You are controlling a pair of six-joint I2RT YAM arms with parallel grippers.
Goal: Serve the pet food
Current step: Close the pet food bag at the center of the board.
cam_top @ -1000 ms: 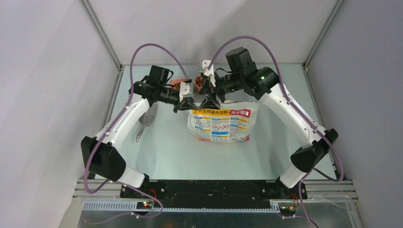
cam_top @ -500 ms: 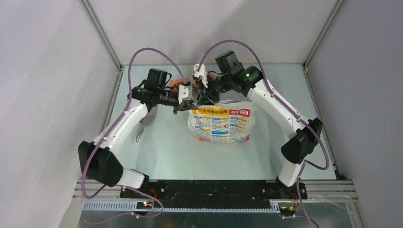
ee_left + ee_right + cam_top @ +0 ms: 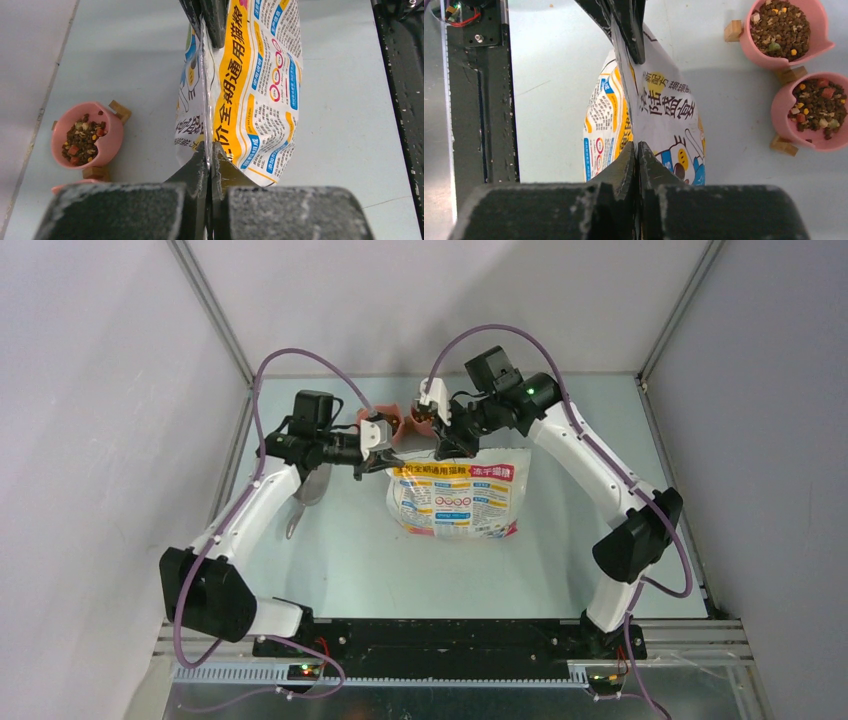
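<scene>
Now both grippers pinch the top seam of the bag (image 3: 455, 502): the left gripper (image 3: 210, 147) at the left end and the right gripper (image 3: 636, 147) near the middle, each with its jaws pressed together on the foil. The pet food (image 3: 781, 22) already fills the two pink bowls (image 3: 809, 137) just behind the bag. I judge it best to pull evenly and keep the seam level, so the bag does not tip toward the bowls. A second ago the right jaws stood spread at the seam; now they grip it, and the bag has shifted slightly left.
</scene>
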